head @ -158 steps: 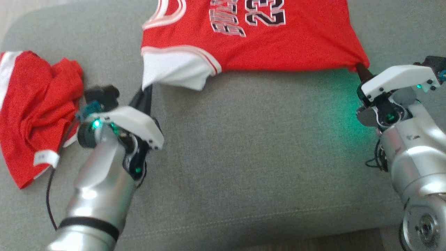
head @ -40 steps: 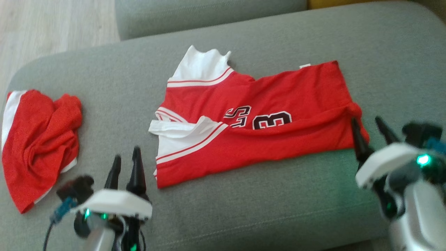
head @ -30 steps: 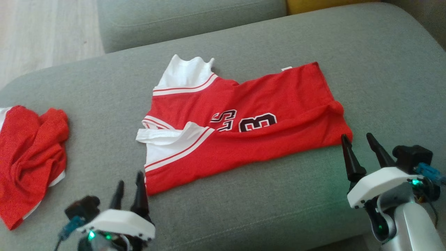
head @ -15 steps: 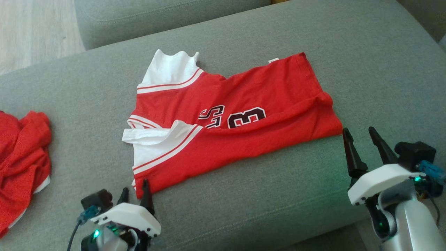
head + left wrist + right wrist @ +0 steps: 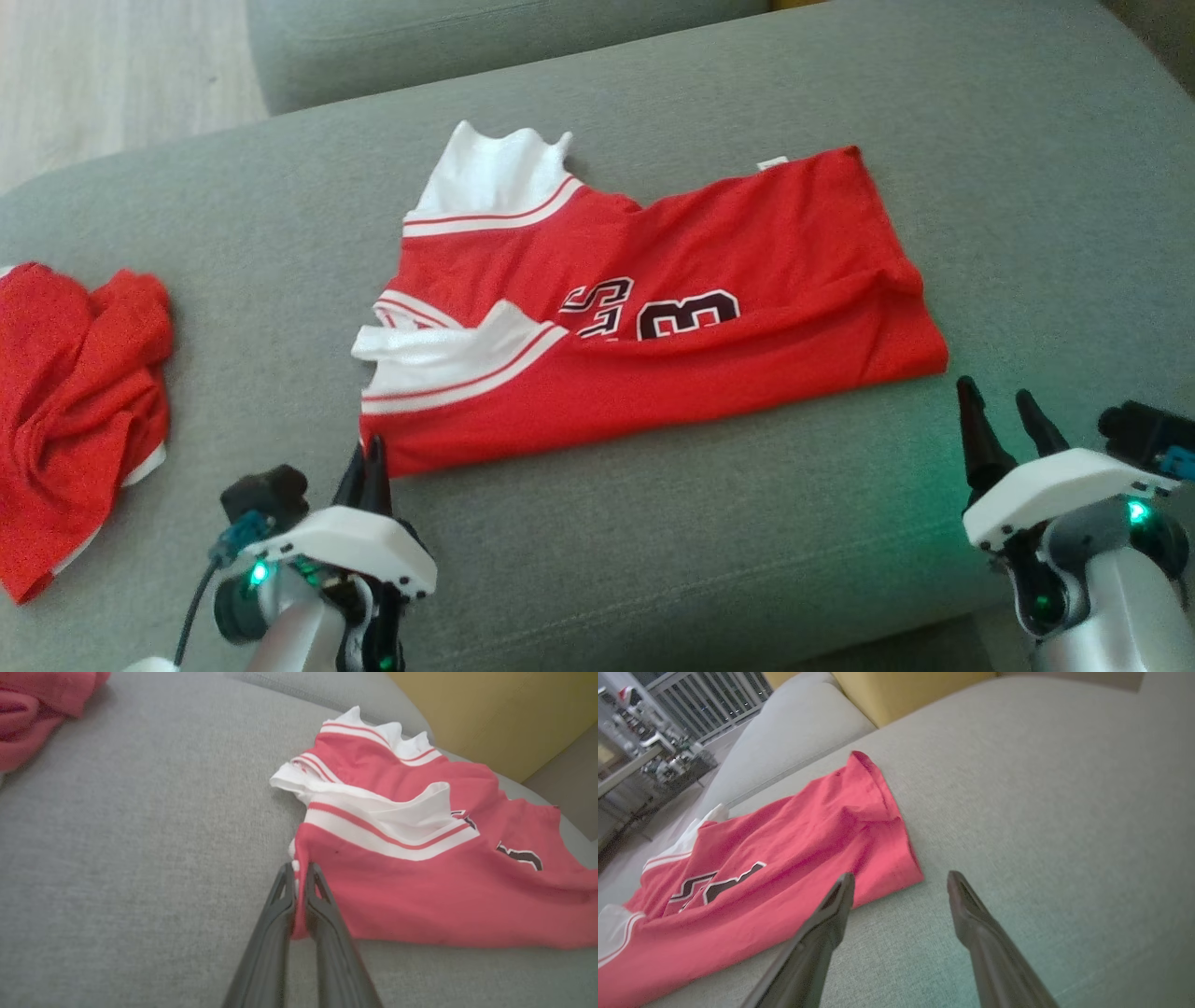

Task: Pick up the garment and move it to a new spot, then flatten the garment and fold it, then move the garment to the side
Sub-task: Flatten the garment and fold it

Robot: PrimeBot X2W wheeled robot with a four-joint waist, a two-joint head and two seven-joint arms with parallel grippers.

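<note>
The garment [image 5: 672, 280] is a red jersey with white sleeves and black digits, lying folded lengthwise across the grey sofa seat [image 5: 653, 560]. My left gripper [image 5: 371, 453] is at its near left corner. In the left wrist view the left gripper [image 5: 300, 870] has its two fingers pressed together with the red corner of the garment [image 5: 420, 896] pinched between them. My right gripper [image 5: 997, 403] stands open just off the near right corner, resting low over the seat. In the right wrist view the right gripper [image 5: 901, 877] has bare cushion between its fingers, beside the garment [image 5: 808, 858].
A second red and white garment [image 5: 75, 401] lies crumpled at the seat's left end, also seen as a red heap [image 5: 32, 709]. A yellow cushion [image 5: 490, 714] stands behind the seat. Wooden floor [image 5: 93, 75] shows at the far left. The seat's front edge runs near my arms.
My left gripper moved to the jersey's near left corner and shut on it. The right gripper stays open by the right corner. The camera has shifted a little.
</note>
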